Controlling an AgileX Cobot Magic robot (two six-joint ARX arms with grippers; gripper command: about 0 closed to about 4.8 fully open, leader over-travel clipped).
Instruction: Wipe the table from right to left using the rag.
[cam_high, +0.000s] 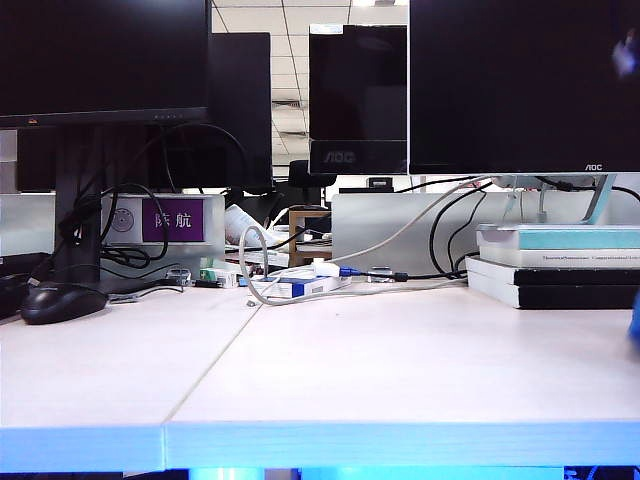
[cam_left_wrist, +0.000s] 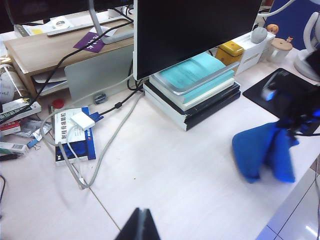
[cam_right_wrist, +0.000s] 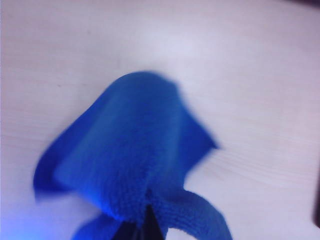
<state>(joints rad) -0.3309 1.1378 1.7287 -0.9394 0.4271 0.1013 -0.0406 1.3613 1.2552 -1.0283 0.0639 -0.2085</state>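
Observation:
The blue rag (cam_right_wrist: 135, 150) hangs bunched from my right gripper (cam_right_wrist: 145, 227), whose dark jaws are shut on its fuzzy top fold. In the left wrist view the rag (cam_left_wrist: 262, 150) sits low over the white table (cam_left_wrist: 175, 175) near its right end, under the blurred dark right arm (cam_left_wrist: 292, 100). In the exterior view only a blue sliver of the rag (cam_high: 636, 330) shows at the right border of the table (cam_high: 400, 380). My left gripper (cam_left_wrist: 141, 225) is shut and empty, hovering above the table near the seam (cam_left_wrist: 107, 212).
A stack of books (cam_high: 555, 265) stands under the right monitor (cam_high: 520, 85). Grey cables and a white adapter lie on a blue booklet (cam_left_wrist: 75, 132) at the back middle. A black mouse (cam_high: 62, 302) sits at the left. A black pad (cam_left_wrist: 280, 85) lies behind the rag.

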